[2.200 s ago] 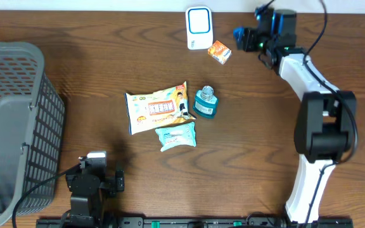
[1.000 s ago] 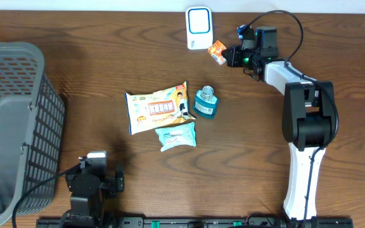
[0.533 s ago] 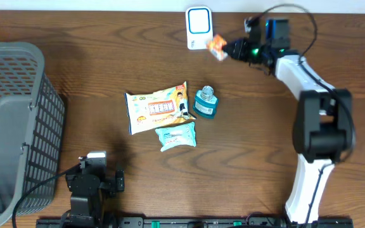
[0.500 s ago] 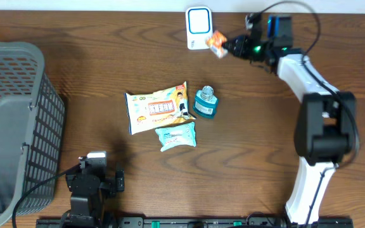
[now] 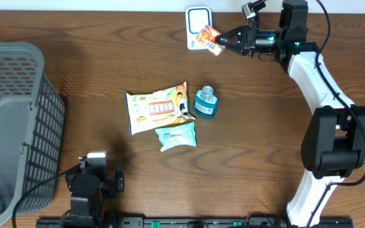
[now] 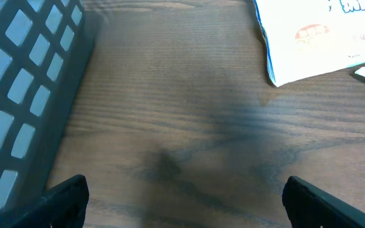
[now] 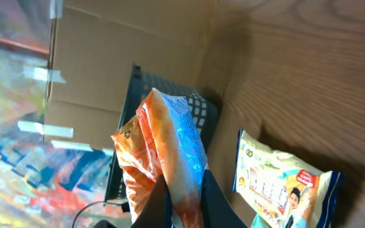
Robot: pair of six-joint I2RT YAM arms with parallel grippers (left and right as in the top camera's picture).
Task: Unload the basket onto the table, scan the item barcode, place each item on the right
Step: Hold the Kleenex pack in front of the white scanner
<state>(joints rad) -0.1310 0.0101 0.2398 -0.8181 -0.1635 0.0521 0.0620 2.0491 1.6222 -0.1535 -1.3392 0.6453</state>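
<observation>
Now: right gripper (image 5: pixel 224 43) clamped on orange snack packet (image 5: pixel 206 38), packet jutting beyond fingertips, white scanner (image 5: pixel 197 17) just past it; left gripper (image 6: pixel 185 197) spread apart.

The white-and-black right arm (image 5: pixel 314 68) reaches from the lower right of the overhead frame and bends left along the top edge, its black two-finger right gripper (image 5: pixel 225 42) pinched tight on a small orange snack packet (image 5: pixel 206 38). The black left arm (image 5: pixel 84 187) sits folded at lower left, its left gripper (image 6: pixel 185 201) spread wide.
</observation>
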